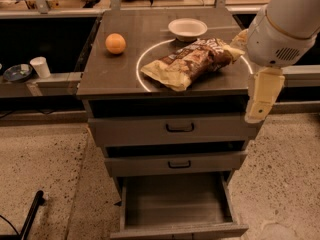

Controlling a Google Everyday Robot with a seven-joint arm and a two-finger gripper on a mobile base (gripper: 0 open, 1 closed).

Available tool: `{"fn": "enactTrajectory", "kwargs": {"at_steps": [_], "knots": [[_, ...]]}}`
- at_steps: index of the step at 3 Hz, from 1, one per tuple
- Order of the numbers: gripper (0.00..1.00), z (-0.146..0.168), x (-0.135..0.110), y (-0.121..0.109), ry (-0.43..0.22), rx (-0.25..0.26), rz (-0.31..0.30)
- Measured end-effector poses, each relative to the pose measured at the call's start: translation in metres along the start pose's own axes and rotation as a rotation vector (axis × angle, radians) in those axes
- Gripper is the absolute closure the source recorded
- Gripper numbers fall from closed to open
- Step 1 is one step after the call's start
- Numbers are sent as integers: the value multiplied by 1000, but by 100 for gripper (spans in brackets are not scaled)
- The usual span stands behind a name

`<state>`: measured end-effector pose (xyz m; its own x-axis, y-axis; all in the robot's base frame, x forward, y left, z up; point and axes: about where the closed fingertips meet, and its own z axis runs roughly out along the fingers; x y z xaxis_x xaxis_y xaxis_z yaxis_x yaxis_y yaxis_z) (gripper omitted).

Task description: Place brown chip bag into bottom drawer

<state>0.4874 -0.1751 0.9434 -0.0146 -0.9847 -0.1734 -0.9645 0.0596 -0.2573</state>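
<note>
The brown chip bag [190, 64] lies on its side on top of the grey cabinet, inside a white circle mark, its pale end toward the front. The bottom drawer [175, 204] is pulled out and its floor is bare. My arm comes in from the upper right. My gripper [256, 115] hangs pointing down at the cabinet's right front corner, to the right of the bag and above the level of the cabinet top. It holds nothing that I can see.
An orange [115, 43] and a white bowl [187, 29] sit on the cabinet top [100, 79]. The two upper drawers [180, 128] are closed. A white cup [40, 66] and a dark dish [17, 73] stand on a ledge at left. A black bar [30, 216] lies on the floor at bottom left.
</note>
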Motion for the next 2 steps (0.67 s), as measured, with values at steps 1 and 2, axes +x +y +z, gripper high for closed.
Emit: {"fn": "enactTrajectory", "kwargs": {"at_steps": [1,2], "knots": [[0,7,-6,-2,23,6,-103],[0,18,-23,-4,30,19,-331]]}}
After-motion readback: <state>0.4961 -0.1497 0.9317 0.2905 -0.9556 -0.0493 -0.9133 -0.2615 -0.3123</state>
